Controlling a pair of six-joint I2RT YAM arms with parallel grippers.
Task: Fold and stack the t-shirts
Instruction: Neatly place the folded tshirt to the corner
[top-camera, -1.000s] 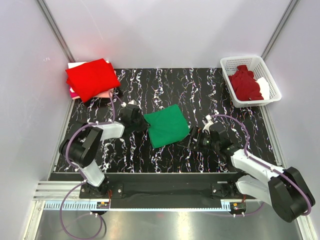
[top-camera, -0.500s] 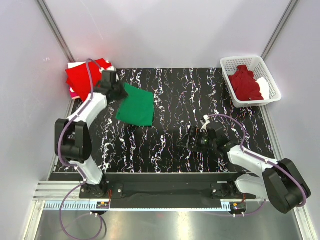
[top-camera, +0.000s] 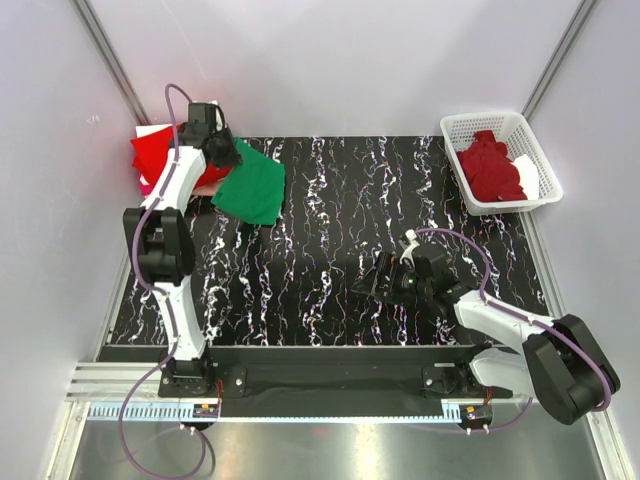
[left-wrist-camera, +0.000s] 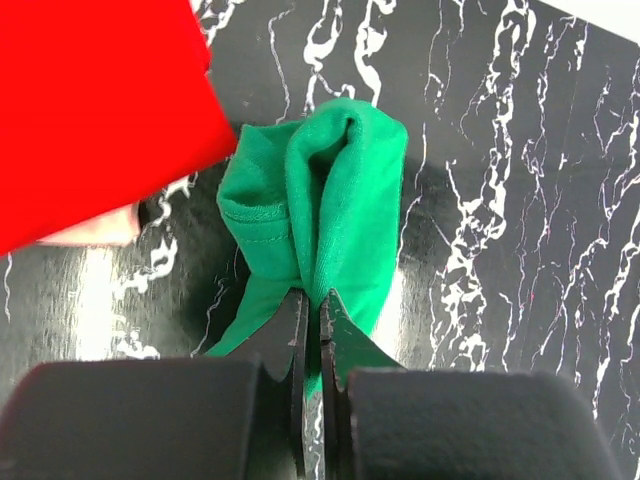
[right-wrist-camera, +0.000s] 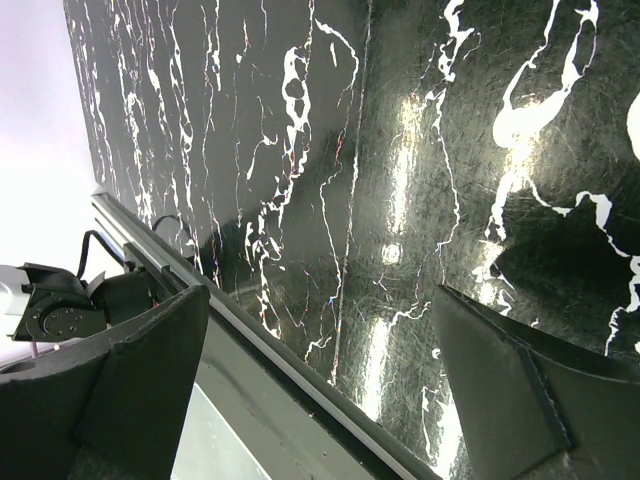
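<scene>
My left gripper (top-camera: 228, 155) is shut on the folded emerald green t-shirt (top-camera: 252, 187) and holds it in the air at the table's far left, just right of the folded bright red t-shirt (top-camera: 160, 154). In the left wrist view the green shirt (left-wrist-camera: 330, 200) hangs pinched at the gripper (left-wrist-camera: 312, 305), with the red shirt (left-wrist-camera: 90, 110) beside it and a pale pink one (left-wrist-camera: 95, 232) under that. A dark maroon t-shirt (top-camera: 491, 168) and a white one (top-camera: 527, 175) lie in the basket. My right gripper (top-camera: 378, 280) is open and empty over the mat.
The white lattice basket (top-camera: 460, 130) stands at the far right corner. The black marbled mat (top-camera: 360, 200) covers the table. In the right wrist view the mat's near edge and rail (right-wrist-camera: 270, 345) run below the open fingers (right-wrist-camera: 520, 400).
My left arm has carried the green shirt from the mat's middle up to the far left, beside the red stack. The right gripper has barely moved.
</scene>
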